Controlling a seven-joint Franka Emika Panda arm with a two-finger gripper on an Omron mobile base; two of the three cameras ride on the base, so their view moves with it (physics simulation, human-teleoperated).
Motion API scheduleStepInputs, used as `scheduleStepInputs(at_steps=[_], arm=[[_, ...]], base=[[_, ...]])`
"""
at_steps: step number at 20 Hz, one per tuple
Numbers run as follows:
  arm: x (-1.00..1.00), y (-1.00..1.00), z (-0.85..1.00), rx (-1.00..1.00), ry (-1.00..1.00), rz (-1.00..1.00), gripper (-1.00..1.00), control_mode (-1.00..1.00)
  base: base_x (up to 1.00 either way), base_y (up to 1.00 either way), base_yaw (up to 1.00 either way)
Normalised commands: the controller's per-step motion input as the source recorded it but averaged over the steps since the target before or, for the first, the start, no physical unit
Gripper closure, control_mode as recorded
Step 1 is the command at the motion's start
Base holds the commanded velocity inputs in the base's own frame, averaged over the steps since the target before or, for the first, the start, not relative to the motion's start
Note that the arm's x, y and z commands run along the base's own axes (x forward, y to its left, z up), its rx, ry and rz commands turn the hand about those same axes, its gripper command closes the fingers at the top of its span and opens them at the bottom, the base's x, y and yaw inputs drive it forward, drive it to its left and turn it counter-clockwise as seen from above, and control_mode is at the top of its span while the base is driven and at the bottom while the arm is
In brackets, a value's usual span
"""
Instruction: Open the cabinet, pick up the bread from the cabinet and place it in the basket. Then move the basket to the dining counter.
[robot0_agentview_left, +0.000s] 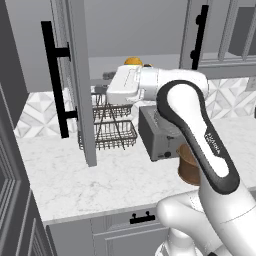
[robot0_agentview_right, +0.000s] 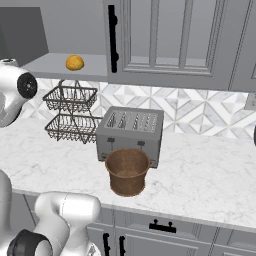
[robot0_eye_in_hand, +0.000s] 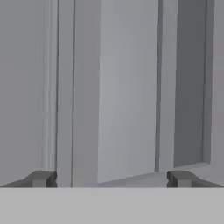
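Where the cabinet (robot0_agentview_left: 80, 85) door swings out — gripper (robot0_eye_in_hand: 109, 178) jaws wide.

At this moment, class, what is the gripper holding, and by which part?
Nothing. The gripper is open and empty, facing the cabinet door.

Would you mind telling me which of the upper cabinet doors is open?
The left door, swung out edge-on above the wire rack, exposing the bread on its shelf. The right door sits closed.
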Motion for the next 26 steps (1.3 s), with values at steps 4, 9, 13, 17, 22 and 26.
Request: scheduleStepInputs(at_steps=[4, 9, 13, 17, 22, 26], arm=[[-0.15, -0.89, 0.49, -0.04, 0.15, -0.49, -1.0, -1.0], [-0.11, -0.92, 0.36, -0.06, 0.29, -0.58, -1.0, -1.0], [-0.01, -0.64, 0.36, -0.18, 0.33, -0.52, -1.0, -1.0], [0.0, -0.39, 0.02, -0.25, 0.29, -0.38, -1.0, -1.0], [-0.05, -0.6, -0.04, -0.13, 0.19, -0.17, -1.0, -1.0], [0.09, -0.34, -0.37, 0.0, 0.1, 0.03, -1.0, -1.0]], base=[[0.0, 0.0, 0.0], [0.0, 0.0, 0.0], [0.0, 0.0, 0.0], [0.0, 0.0, 0.0], [0.0, 0.0, 0.0], [0.0, 0.0, 0.0]])
